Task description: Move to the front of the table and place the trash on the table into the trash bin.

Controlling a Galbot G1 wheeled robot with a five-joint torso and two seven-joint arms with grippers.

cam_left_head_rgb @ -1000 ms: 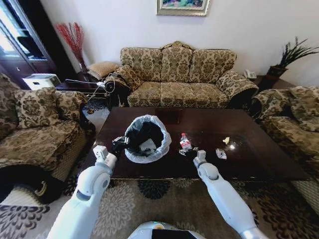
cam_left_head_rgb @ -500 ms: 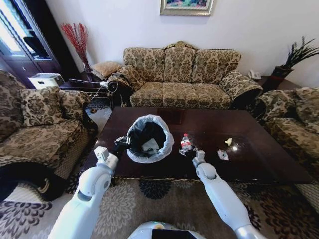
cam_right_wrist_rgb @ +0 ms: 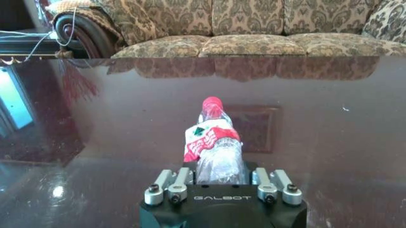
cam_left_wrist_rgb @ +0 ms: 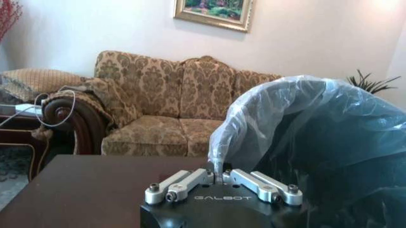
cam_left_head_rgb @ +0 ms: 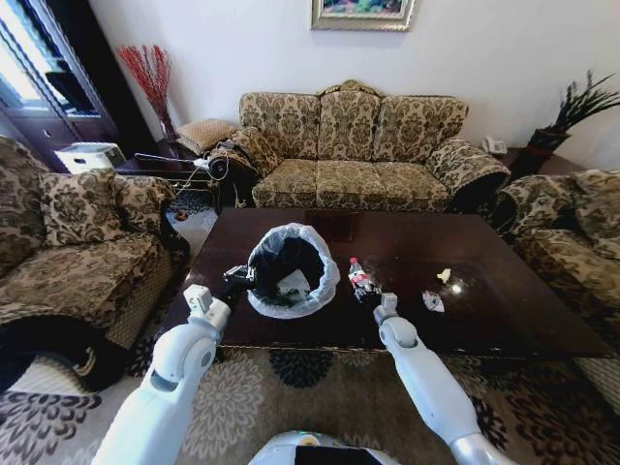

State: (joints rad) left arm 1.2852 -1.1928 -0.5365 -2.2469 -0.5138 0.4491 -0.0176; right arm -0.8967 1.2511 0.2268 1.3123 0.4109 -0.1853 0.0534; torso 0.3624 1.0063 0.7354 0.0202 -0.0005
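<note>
On the table (cam_left_head_rgb: 504, 320) we saw the trash bin (cam_left_head_rgb: 291, 271) at left, the bottle (cam_left_head_rgb: 358, 278) just right of it, two scraps (cam_left_head_rgb: 431, 301) farther right, a sofa (cam_left_head_rgb: 349, 145) behind.

Floral sofa (cam_left_head_rgb: 354, 145) against white wall (cam_left_head_rgb: 465, 58), patterned carpet (cam_left_head_rgb: 320, 387).

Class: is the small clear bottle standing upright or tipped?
Tipped: the bottle slants, red cap forward, between the right gripper's closing fingers on the table.

Both arms outstretched, left gripper (cam_left_head_rgb: 235, 278) pinched closed, right gripper (cam_left_head_rgb: 369, 292) still closing.
</note>
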